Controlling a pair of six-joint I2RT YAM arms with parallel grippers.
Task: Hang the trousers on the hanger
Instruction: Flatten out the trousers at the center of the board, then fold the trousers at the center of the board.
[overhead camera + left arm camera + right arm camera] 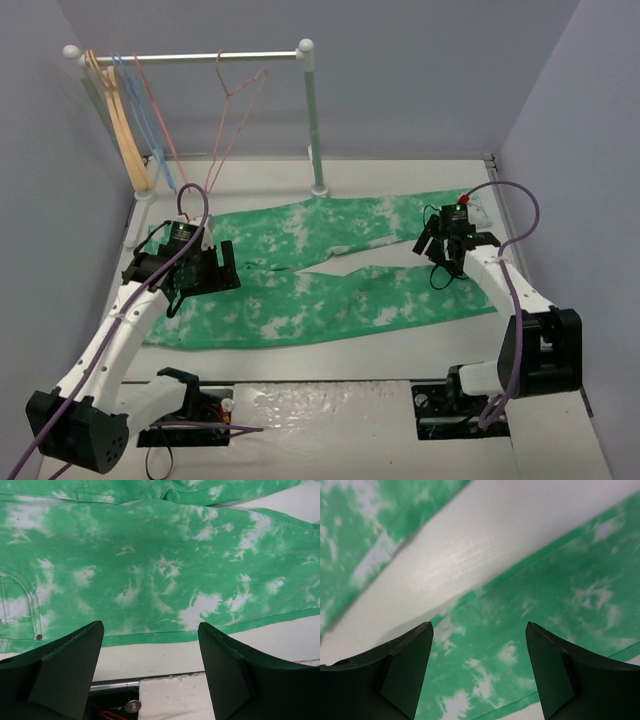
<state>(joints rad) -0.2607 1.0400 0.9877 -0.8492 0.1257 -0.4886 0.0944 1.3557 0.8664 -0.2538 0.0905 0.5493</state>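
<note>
1. Lying flat on the bench (400, 345), the trousers (330, 280) are spreading both legs rightward.
2. The hanger (230, 97) is hanging from the rail (200, 56) behind them.
3. The left end effector (150, 630) is hovering over the waist end, fingers apart.
4. The right end effector (479, 627) is hovering above the gap between the legs, fingers apart.

The right pincer (479, 626) is held above the tabletop (485, 545) with its jaws spread wide and nothing between them. Its two dark fingers (400, 670) fill the lower corners. Below the gap lies one leg of the trousers (560, 605), green with white blotches. A bare white strip of tabletop runs diagonally from lower left to upper right. Beyond it, a second, blurred portion of cloth occupies the upper left.
</note>
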